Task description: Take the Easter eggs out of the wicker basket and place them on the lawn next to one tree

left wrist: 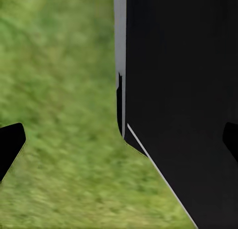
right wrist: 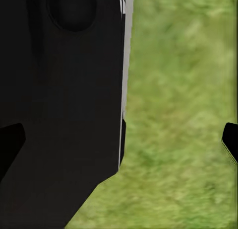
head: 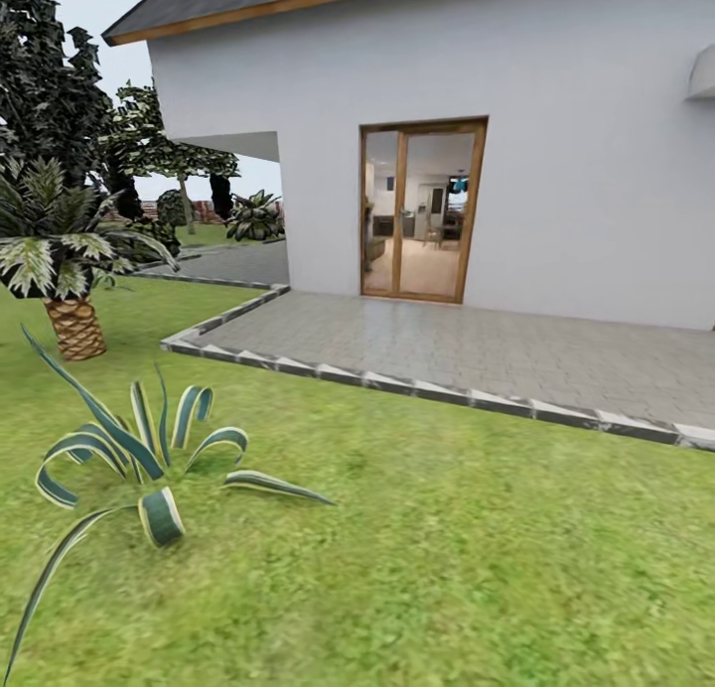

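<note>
Lawn [head: 447,528] before a paved patio [head: 477,344]; left hand [left wrist: 119,139] and right hand [right wrist: 121,139] both wide over grass.

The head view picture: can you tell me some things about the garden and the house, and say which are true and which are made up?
1. The glass door has a wooden frame. True.
2. A striped spiky plant grows on the lawn. True.
3. The patio is covered in snow. False: it is bare grey paving.
4. The house wall is bright red. False: it is pale grey-white.
5. A small palm stands on the grass beside the patio. True.
</note>
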Robot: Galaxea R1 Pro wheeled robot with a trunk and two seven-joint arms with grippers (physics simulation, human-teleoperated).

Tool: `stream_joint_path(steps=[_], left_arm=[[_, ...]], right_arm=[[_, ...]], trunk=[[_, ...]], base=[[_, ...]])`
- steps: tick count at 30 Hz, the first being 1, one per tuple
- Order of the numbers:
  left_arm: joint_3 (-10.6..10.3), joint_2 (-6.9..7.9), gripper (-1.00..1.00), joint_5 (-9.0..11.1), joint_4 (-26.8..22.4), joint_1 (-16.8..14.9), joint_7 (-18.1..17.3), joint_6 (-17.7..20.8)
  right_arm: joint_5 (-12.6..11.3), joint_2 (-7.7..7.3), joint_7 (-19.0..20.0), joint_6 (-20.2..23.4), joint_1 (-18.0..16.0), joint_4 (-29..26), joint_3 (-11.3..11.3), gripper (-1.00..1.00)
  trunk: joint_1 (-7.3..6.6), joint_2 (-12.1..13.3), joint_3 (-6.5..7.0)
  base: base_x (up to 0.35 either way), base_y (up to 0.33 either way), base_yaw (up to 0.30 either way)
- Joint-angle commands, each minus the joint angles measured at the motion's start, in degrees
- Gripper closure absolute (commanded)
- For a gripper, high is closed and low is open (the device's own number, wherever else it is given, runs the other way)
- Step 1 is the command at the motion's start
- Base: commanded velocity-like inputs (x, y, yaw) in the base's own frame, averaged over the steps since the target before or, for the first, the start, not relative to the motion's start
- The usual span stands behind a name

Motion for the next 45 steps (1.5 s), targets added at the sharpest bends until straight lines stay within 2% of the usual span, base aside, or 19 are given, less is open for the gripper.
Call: stream_joint_path(steps=[1,22,32,39,45], left_arm=[[0.0,0.01,-1.0,0.0,-0.1,0.0,0.0,0.0],[0.0,0.01,-1.0,0.0,-0.1,0.0,0.0,0.0],[0.0,0.01,-1.0,0.0,-0.1,0.0,-0.1,0.0],[0.0,0.01,-1.0,0.0,-0.1,0.0,0.0,0.0],[0.0,0.01,-1.0,0.0,-0.1,0.0,0.0,0.0]], right_arm=[[0.3,0.0,0.0,0.0,0.0,0.0,0.0,-1.0],[0.3,-0.06,0.0,0.0,0.0,0.1,0.0,-1.0],[0.2,-0.02,0.0,0.0,0.0,0.1,0.0,-1.0],[-0.3,0.13,0.0,0.2,0.0,0.1,-0.5,-1.0],[0.1,0.11,0.0,0.1,0.0,0.1,-0.1,-1.0]], trunk=[[0.04,0.0,-0.03],[0.04,0.0,-0.03],[0.04,0.0,-0.03],[0.04,0.0,-0.03],[0.04,0.0,-0.03]], base=[[0.338,0.0,0.0],[0.335,0.006,0.0],[0.045,0.296,0.006],[0.018,0.325,0.208],[0.228,0.215,0.129]])
